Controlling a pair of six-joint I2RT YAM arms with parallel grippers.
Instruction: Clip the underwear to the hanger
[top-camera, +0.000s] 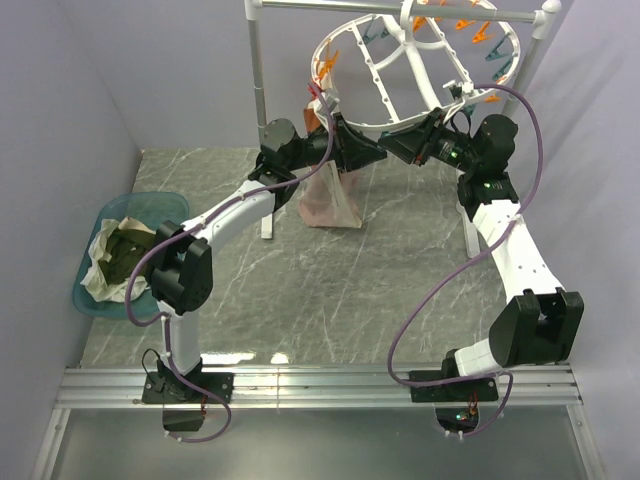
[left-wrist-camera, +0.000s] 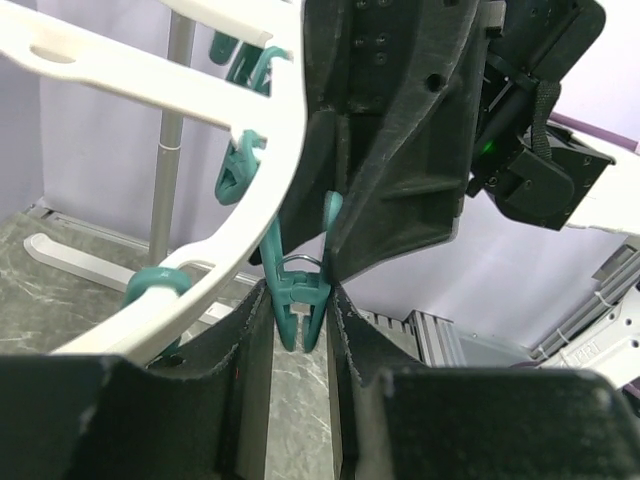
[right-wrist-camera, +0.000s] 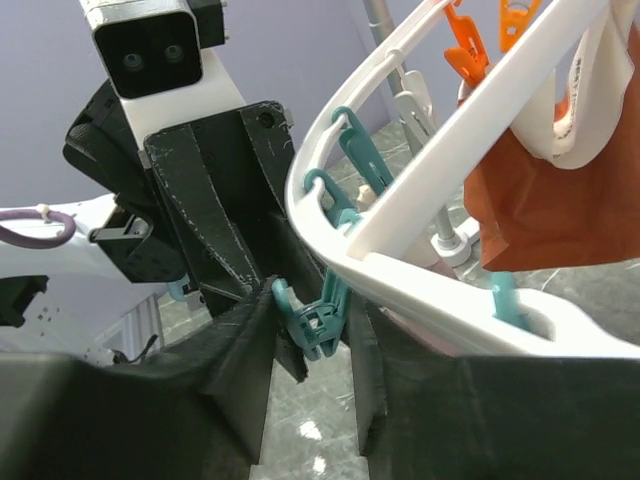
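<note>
Left gripper (left-wrist-camera: 300, 318) pinches teal peg (left-wrist-camera: 296, 292) on hanger (left-wrist-camera: 262, 200) rim. Right gripper (right-wrist-camera: 312, 305) straddles it too — grip unclear. Nothing hangs below the peg.

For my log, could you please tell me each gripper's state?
Left gripper: closed on peg.
Right gripper: around the peg, grip cannot be told.

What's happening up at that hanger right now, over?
Left fingers and right fingers both flank one teal peg under the hanger rim; grip unclear. Nothing hangs below the peg. Orange garment alongside.
</note>
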